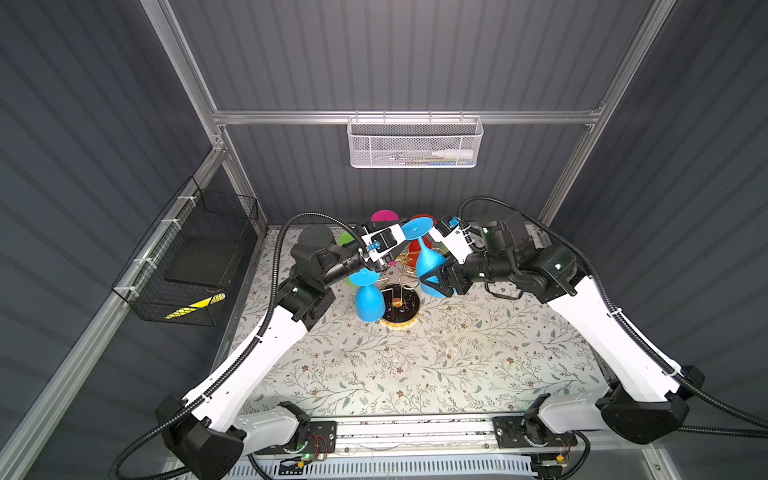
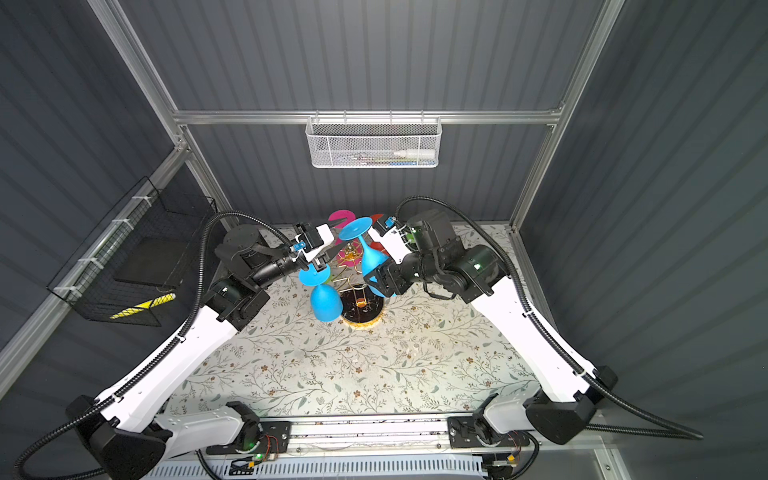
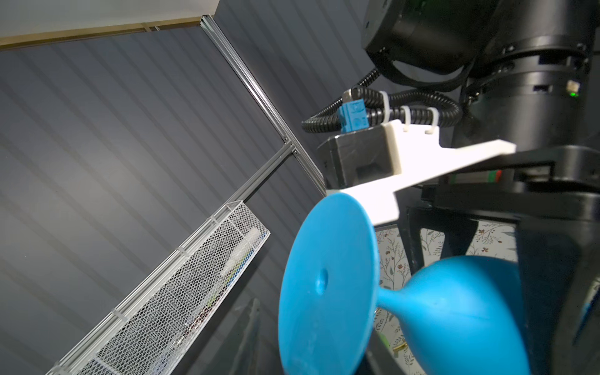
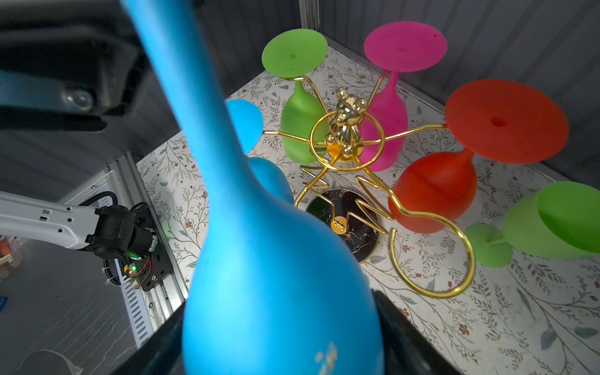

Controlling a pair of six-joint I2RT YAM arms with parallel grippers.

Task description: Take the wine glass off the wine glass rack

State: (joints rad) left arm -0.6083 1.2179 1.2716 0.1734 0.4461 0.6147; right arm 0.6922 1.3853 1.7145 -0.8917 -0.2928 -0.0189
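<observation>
The wine glass is blue and hangs upside down, its round foot uppermost. My right gripper is shut on its bowl, with black fingers on both sides. My left gripper is up against the foot's rim; its fingers show on both sides of the foot in the left wrist view. The wine glass rack is gold wire on a round black base. One gold loop beside the held glass holds nothing.
Green, pink and red glasses hang on the rack. A second blue glass hangs upside down left of the base. Another green glass stands on the floral mat. A white mesh basket hangs on the back wall.
</observation>
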